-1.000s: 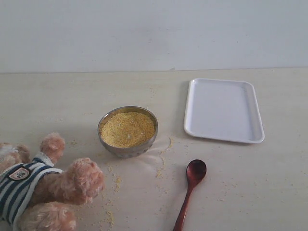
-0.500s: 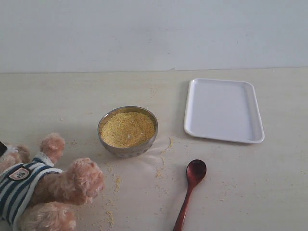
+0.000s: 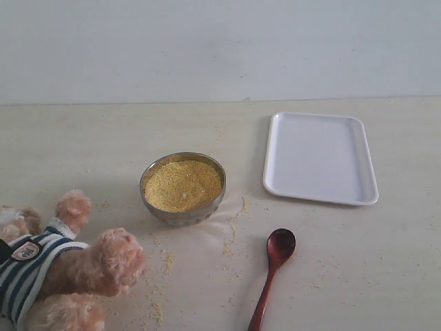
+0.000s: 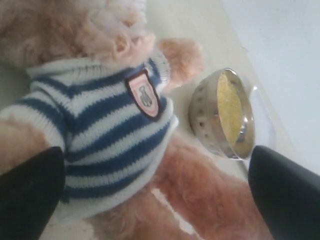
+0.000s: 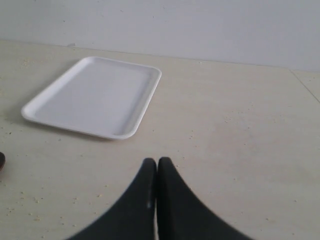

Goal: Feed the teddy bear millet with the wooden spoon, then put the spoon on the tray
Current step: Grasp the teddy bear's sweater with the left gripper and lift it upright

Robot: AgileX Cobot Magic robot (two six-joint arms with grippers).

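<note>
Gaping over teddy bear (image 4: 110, 115), left hand (image 4: 157, 200)

A small round metal bowl (image 3: 180, 215) stands upright on the pale wood-grain desk (image 3: 103, 138), left of its middle and well short of the far edge. Its dull silvery side shows small dark spots. Behind the far edge rises a plain whitish wall (image 3: 207, 48).

Teddy bear (image 3: 76, 269) has shifted slightly down and to the left on the tabletop (image 3: 358, 276). Its knee and chest badge sit a touch nearer the frame corner. Left claw (image 4: 157, 200) now straddles its striped torso, jaws wide apart.
</note>
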